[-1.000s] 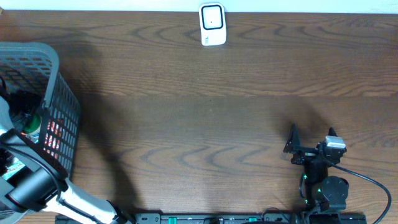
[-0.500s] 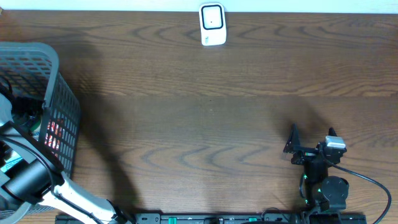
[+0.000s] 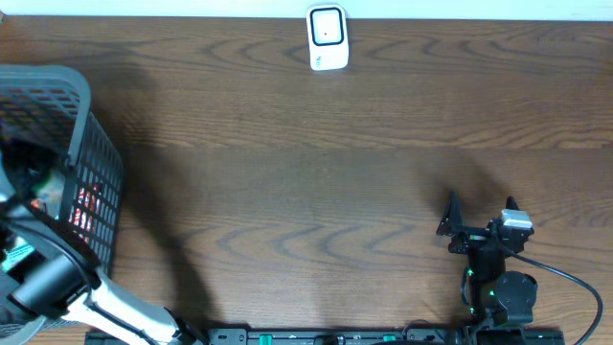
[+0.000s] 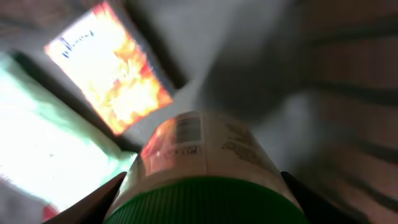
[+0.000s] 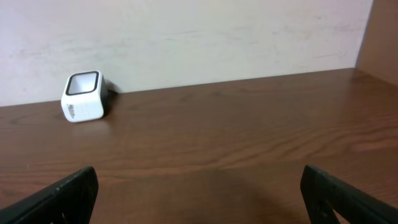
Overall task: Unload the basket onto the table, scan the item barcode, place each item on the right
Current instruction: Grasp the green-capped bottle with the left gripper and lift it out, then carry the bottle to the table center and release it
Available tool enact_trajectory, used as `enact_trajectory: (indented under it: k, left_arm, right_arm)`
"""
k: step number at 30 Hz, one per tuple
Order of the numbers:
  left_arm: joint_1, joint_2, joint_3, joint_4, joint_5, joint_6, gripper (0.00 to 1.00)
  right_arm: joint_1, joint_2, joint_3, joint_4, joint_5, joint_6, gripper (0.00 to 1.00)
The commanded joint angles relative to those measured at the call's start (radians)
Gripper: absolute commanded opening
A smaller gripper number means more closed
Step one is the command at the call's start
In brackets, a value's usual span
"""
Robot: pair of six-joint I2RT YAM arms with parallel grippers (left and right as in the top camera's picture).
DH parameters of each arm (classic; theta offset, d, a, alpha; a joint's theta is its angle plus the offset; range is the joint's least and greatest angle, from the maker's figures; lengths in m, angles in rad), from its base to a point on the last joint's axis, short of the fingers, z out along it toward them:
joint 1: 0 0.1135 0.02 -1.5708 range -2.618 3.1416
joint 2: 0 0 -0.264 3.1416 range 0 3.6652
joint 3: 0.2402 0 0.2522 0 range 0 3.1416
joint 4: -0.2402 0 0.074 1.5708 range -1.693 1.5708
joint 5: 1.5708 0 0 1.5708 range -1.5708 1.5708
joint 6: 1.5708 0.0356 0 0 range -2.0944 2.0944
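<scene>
The item is a white bottle [image 4: 205, 149] with a green ribbed cap [image 4: 205, 202] and a barcode [image 4: 188, 129] printed on its label. It lies inside the grey mesh basket [image 3: 81, 105] at the table's left edge. My left gripper [image 4: 202, 200] reaches into the basket, and its dark fingers [image 4: 109, 196] press against both sides of the bottle at the cap. The white scanner [image 3: 328, 38] stands at the far edge of the table, also seen from the right wrist as the white scanner [image 5: 83, 96]. My right gripper [image 3: 479, 213] rests open near the front right, nothing between its fingers [image 5: 68, 193].
Beside the bottle in the basket lie an orange flame-printed packet [image 4: 112, 74] and a pale green-white package [image 4: 43, 149]. The left arm [image 3: 48, 278] leans over the basket's near rim. Brown wooden tabletop [image 3: 316, 192] stretches between basket and scanner.
The left gripper's jaws have narrowed onto the bottle inside the basket, and the left arm shifted slightly. The right arm has not moved.
</scene>
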Motion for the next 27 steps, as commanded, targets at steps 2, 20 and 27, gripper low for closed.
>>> enact_trajectory:
  k: [2, 20, 27]
  left_arm:
    - [0.005, -0.209, 0.184, -0.079, 0.124, 0.013, 0.68]
    - [-0.626, -0.616, 0.189, -0.124, 0.393, -0.143, 0.68]
    - [-1.004, -0.453, 0.103, -0.118, 0.072, -0.269, 0.69]
  right_arm:
    - [0.006, -0.001, -0.001, -0.003, 0.013, -0.013, 0.99]
    - [0.006, -0.001, -0.001, -0.003, 0.013, -0.013, 0.99]
    - [0.006, -0.001, -0.001, -0.003, 0.013, -0.013, 0.99]
